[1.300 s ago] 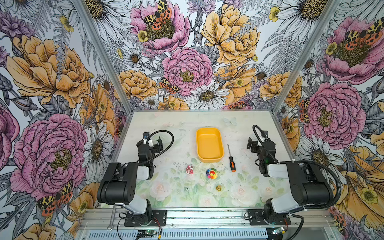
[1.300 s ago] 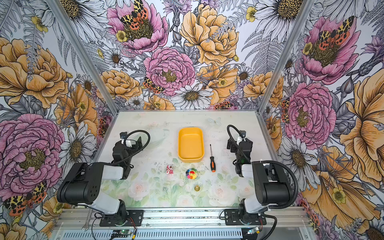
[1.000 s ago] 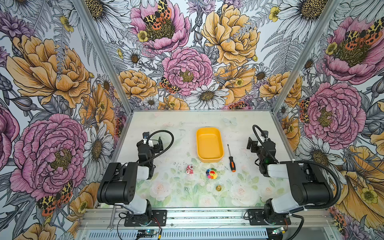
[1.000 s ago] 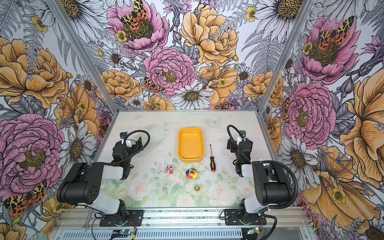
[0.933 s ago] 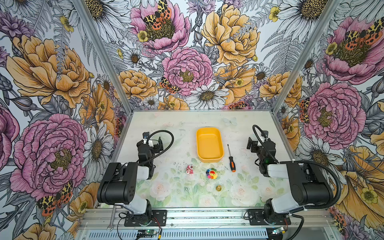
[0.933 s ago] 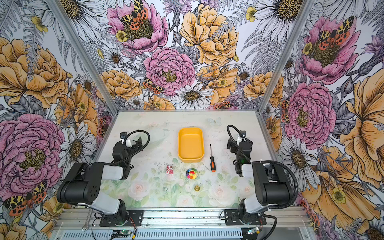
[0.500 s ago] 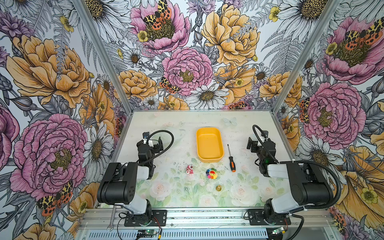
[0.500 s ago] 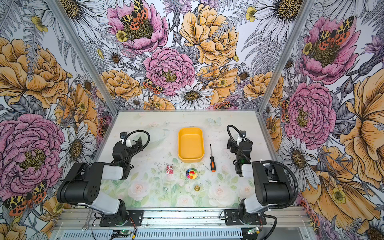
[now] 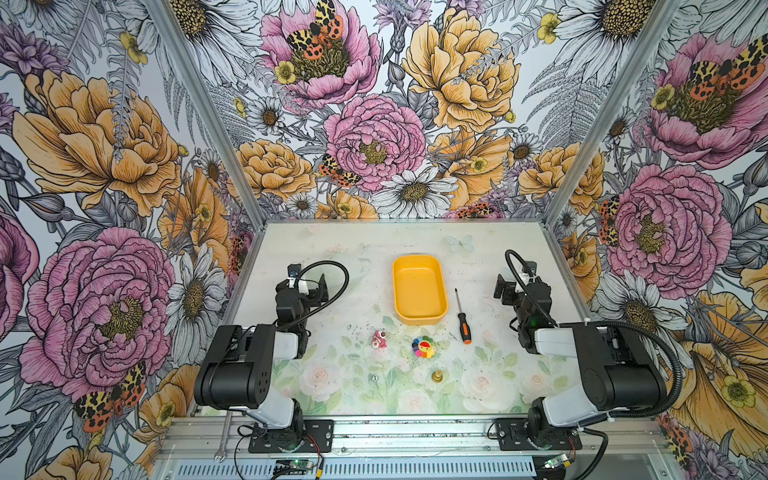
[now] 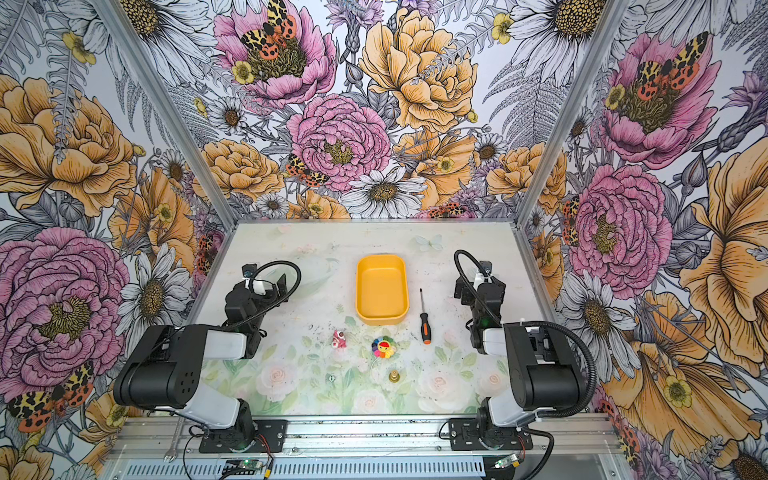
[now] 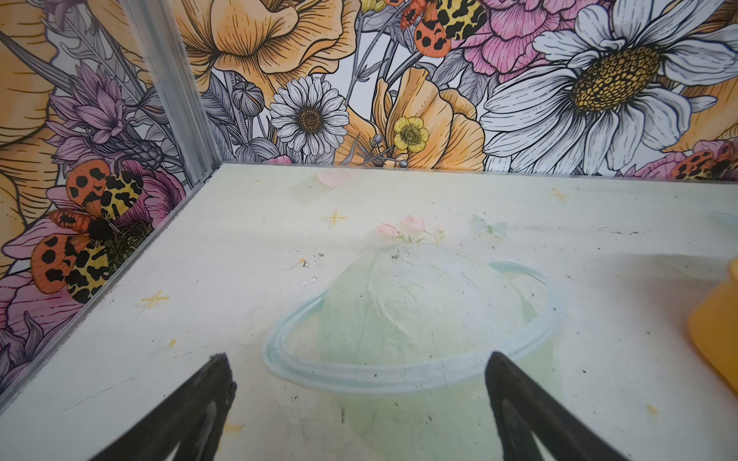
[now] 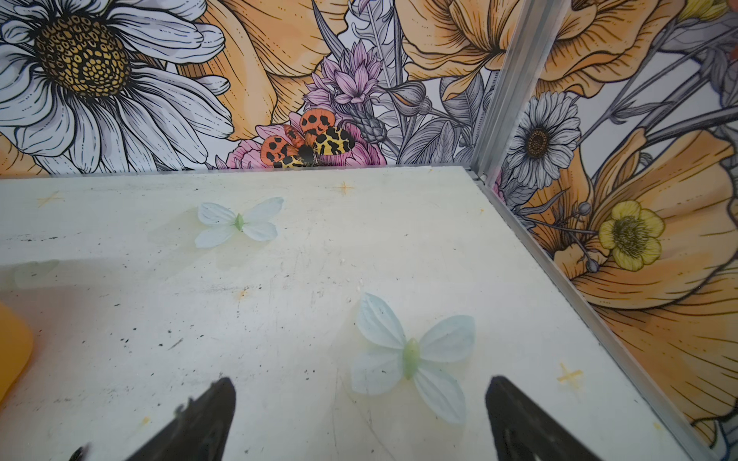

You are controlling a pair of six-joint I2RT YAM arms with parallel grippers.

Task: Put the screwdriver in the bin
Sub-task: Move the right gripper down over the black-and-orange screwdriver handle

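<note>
Yellow-orange bin sits mid-table, empty. The screwdriver lies flat just beside the bin's right long wall, not touching it, with its tip away from the robot and its orange butt nearest. The right gripper is near the shaft's right side, with bare table between them. The left gripper is well apart, on the bin's far side. Neither finger gap is readable from this angle. Against the frames of the past second, arms, bin and screwdriver show no shift.

Other top view: same layout. Bin, screwdriver, right gripper, left gripper. The fingertips are again hard to make out.

Left wrist: only the tips of the two dark fingers are in frame. The left gripper is spread wide over bare table. One bin corner is cut off by the frame edge.

Right wrist: the right gripper has its fingers wide apart with nothing between them. A blurred sliver of bin is cropped at the frame edge.
</note>
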